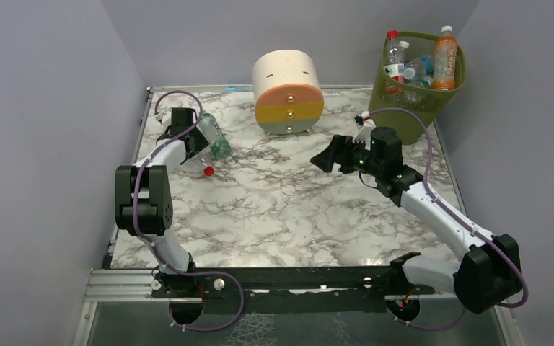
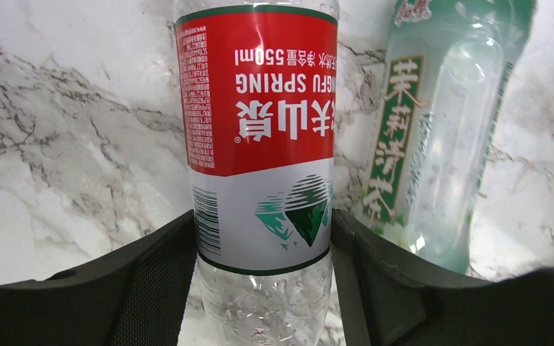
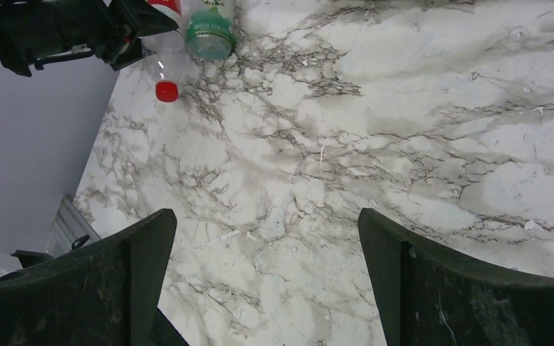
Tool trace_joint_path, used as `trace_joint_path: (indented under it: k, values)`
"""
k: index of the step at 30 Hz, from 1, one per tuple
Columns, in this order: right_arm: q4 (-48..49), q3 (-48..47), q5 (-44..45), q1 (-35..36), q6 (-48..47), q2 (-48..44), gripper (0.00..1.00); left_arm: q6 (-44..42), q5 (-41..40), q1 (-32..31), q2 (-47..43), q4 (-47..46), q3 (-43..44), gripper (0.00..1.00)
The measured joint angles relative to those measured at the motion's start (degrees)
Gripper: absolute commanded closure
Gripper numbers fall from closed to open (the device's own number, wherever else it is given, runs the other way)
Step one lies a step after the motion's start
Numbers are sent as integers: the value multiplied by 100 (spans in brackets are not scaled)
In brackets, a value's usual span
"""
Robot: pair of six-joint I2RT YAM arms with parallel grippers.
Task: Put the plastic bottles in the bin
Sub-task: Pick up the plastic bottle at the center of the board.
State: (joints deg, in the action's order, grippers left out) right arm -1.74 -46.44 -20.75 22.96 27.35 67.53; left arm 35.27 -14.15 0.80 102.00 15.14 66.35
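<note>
- Left hand (image 2: 262, 220) is clamped on one red-labelled bottle (image 2: 260, 108), which is laid on the counter (image 3: 404, 144) at far left.
- One green-labelled bottle (image 2: 433, 122) is seen just beside it.
- Right hand (image 3: 265, 216) is held spread and empty.
- At least three bottles (image 1: 398, 61) are counted in the bin (image 1: 393, 108), one orange bottle (image 1: 444, 61) among them.

Left arm (image 1: 160, 155) reaches forward, its left gripper (image 2: 262, 227) clamped on a red-labelled bottle (image 2: 260, 108) running lengthwise between the jaws; right arm (image 1: 433, 209) extends forward, right gripper (image 3: 263, 216) spread wide, pointing leftward
</note>
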Motion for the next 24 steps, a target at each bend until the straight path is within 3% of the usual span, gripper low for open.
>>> trace_joint_path:
  k: [13,24]
  values:
    - [4,13,-83,37,0,-70,0,2,1482,-61,-2251,87,-1248,35]
    - [-2,13,-483,63,-2,-66,0,-81,2756,-398,-3578,474,-1652,35]
